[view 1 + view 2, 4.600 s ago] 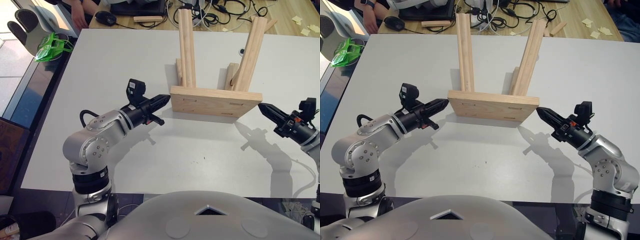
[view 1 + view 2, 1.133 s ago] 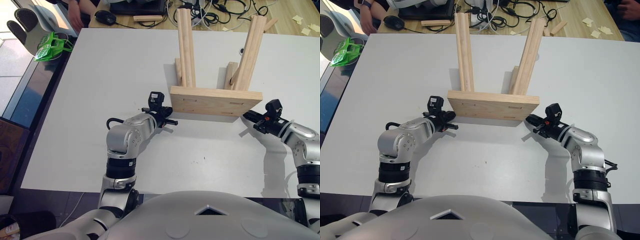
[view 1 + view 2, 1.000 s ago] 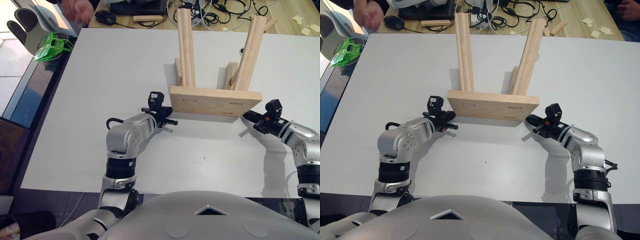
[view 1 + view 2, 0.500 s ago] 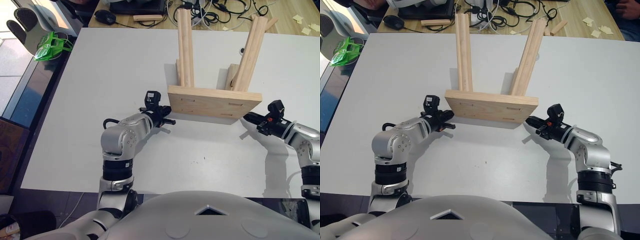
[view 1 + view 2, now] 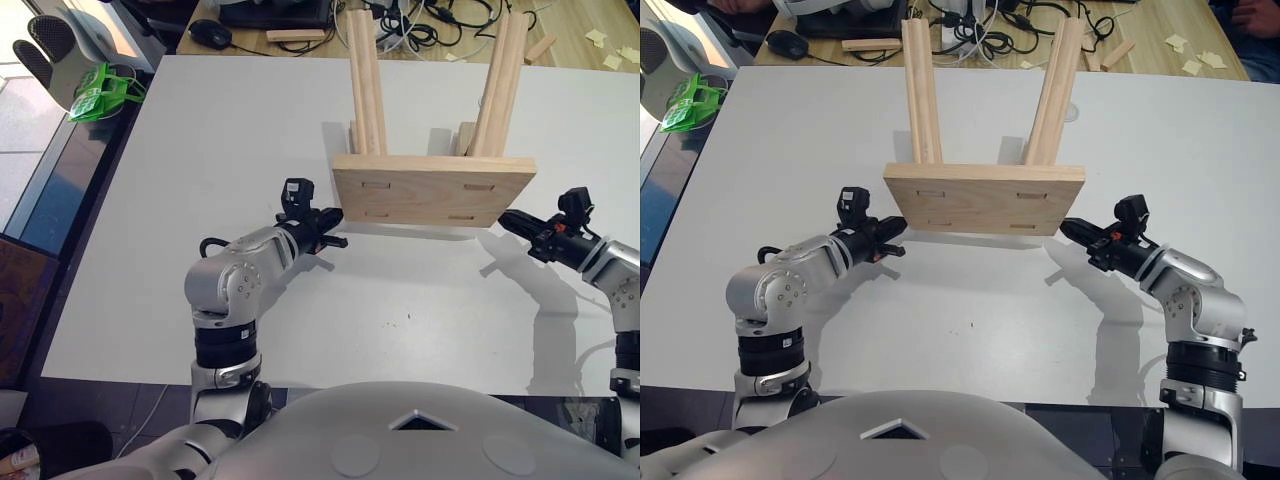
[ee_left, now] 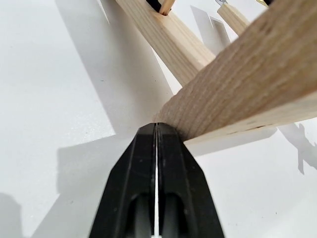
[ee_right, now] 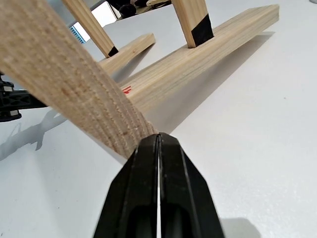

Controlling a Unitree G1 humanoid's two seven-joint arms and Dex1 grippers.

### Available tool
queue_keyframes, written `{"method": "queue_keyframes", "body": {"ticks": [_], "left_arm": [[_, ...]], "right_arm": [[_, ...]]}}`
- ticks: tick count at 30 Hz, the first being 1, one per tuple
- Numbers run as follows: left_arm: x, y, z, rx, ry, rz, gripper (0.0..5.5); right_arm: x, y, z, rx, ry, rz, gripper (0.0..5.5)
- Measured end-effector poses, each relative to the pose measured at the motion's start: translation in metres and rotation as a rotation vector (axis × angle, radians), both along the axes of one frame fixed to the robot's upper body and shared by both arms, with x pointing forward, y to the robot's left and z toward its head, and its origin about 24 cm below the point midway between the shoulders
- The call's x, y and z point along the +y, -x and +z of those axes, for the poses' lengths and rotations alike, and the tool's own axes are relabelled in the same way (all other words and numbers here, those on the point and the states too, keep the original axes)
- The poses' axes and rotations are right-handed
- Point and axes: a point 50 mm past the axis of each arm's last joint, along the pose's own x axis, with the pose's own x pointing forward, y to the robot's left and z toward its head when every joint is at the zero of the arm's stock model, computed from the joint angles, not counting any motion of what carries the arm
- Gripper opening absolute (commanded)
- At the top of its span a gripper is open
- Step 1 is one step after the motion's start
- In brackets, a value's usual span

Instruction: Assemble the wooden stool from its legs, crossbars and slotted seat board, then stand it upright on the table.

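A: Left gripper (image 5: 335, 215), what's it doing?
B: Closed. Fingers (image 6: 171, 148) pressed together, only a hairline seam btwn them, nothing held. Tip sits against the lower left corner of the seat board (image 5: 430, 190), touching the wood from the side and slightly under.
A: And the right gripper (image 5: 505, 218)?
B: Same. Fingers together, nothing clamped, tip up against the board's lower right corner. So one closed tip at each bottom corner, board btwn the two.
A: Where's the stool (image 5: 985, 198) itself?
B: Middle of the table (image 5: 200, 150), just ahead of both arms. Not upright, it's on its side. Seat board stands on edge w/ its flat face toward the robot, four slots showing. Legs (image 5: 365, 80) are fitted into the far face and run away from the robot toward the table's far edge, one pair on the left, one on the right.
A: Is the board's lower edge on the table?
B: Can't tell for sure. There's a shadow strip on the tabletop just below that edge, and in the wrist views the corners look to sit a bit above the surface, but contact along the whole edge isn't visible.
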Motion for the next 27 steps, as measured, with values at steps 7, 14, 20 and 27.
{"method": "queue_keyframes", "body": {"ticks": [7, 14, 20, 27], "left_arm": [[0.0, -0.005, 0.016, -0.055, 0.079, 0.02, 0.05], [0.004, -0.007, 0.023, -0.078, 0.133, 0.046, 0.05], [0.007, -0.012, 0.034, -0.129, 0.182, 0.068, 0.05], [0.01, -0.015, 0.045, -0.183, 0.239, 0.087, 0.05]], "right_arm": [[-0.002, 0.0, 0.006, -0.005, -0.024, -0.011, 0.0], [0.0, -0.001, 0.016, -0.023, -0.066, -0.003, 0.0], [0.004, -0.003, 0.031, -0.051, -0.099, -0.01, 0.0], [0.007, -0.006, 0.042, -0.085, -0.148, -0.036, 0.0]]}}
